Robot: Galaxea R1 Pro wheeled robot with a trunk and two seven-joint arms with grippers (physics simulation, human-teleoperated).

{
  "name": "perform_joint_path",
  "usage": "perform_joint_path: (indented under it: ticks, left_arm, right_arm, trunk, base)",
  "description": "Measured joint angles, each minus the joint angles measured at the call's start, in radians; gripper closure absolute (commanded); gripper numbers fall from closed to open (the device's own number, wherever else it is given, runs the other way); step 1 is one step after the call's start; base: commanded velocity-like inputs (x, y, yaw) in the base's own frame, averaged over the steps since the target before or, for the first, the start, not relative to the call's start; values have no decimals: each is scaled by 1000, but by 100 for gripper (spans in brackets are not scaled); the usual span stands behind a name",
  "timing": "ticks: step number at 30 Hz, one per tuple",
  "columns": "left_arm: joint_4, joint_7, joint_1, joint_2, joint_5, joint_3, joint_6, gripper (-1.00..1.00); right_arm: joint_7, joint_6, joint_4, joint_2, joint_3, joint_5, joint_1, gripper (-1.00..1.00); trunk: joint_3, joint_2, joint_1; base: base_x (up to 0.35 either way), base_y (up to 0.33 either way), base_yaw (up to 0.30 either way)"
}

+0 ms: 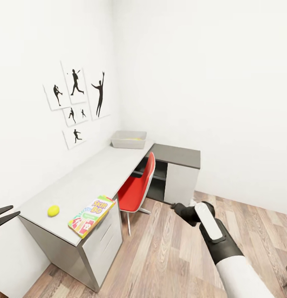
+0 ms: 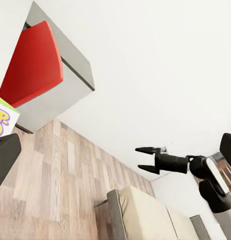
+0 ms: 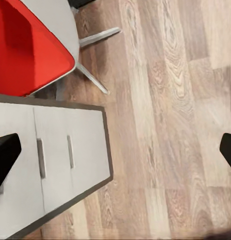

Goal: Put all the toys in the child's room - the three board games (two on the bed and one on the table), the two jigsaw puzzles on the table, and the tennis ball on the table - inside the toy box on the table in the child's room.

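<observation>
Bench (image 1: 102, 174) runs along the left wall from near to far, with a dark corner section at the far end. Bed (image 2: 145, 215) is seen in the left wrist view, cream mattress, nothing made out on the visible part. Red chair (image 1: 137, 188) is tucked at the bench's middle. Toy box (image 1: 129, 139) sits at the far end of the bench, something yellow-green visible inside. Board game (image 1: 91, 215) lies at the near end, its corner at the front edge. Tennis ball (image 1: 53, 210) rests just left of it, apart.

Right claw (image 2: 148, 159) is held open and empty over the floor, right of the chair. Left claw (image 1: 2, 215) is at the near left edge, fingers spread, empty.

Step judged: approach and first pick at the near end. The base should be brought square to the bench. The ball is best taken from above, centred, since it may roll. The game could be slid slightly over the edge for a thin-side grip.
</observation>
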Motion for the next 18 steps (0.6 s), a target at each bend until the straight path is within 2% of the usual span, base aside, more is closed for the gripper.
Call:
perform_joint_path:
  ticks: [2, 3, 4, 6, 8, 13, 16, 18]
  left_arm:
    - [0, 0, 0, 0, 0, 0, 0, -100]
    - [0, 0, 0, -1, 0, 0, 0, -100]
    - [-1, 0, 0, -2, 0, -1, 0, -100]
    - [-3, 0, 0, -4, 0, -2, 0, -100]
    - [-4, 0, 0, -6, 0, -3, 0, -100]
    - [-4, 0, 0, -7, 0, -4, 0, -100]
    - [-5, 0, 0, -8, 0, -5, 0, -100]
    - [-5, 0, 0, -8, 0, -6, 0, -100]
  right_arm:
    - [16, -48, 42, 3, 71, 6, 27, -100]
    - [23, -70, 59, 4, 94, 8, 32, -100]
    - [42, -121, 94, 3, 137, 8, 38, -100]
    - [96, -230, 147, 1, 218, 8, 45, -100]
    - [160, -290, 190, -7, 273, 9, 48, -100]
    - [257, -346, 230, -13, 306, 10, 49, -100]
    - [278, -406, 229, -16, 310, 9, 49, -100]
    - [282, -421, 233, -17, 311, 8, 49, -100]
  trunk:
    - [-1, 0, 0]
    - [-1, 0, 0]
    - [-1, 0, 0]
    - [-1, 0, 0]
    - [-1, 0, 0]
    - [-1, 0, 0]
    - [-1, 0, 0]
    - [-1, 0, 0]
  base:
    - [0, 0, 0]
    - [0, 0, 0]
    - [0, 0, 0]
    - [0, 0, 0]
    - [0, 0, 0]
    - [0, 0, 0]
    - [0, 0, 0]
    - [0, 0, 0]
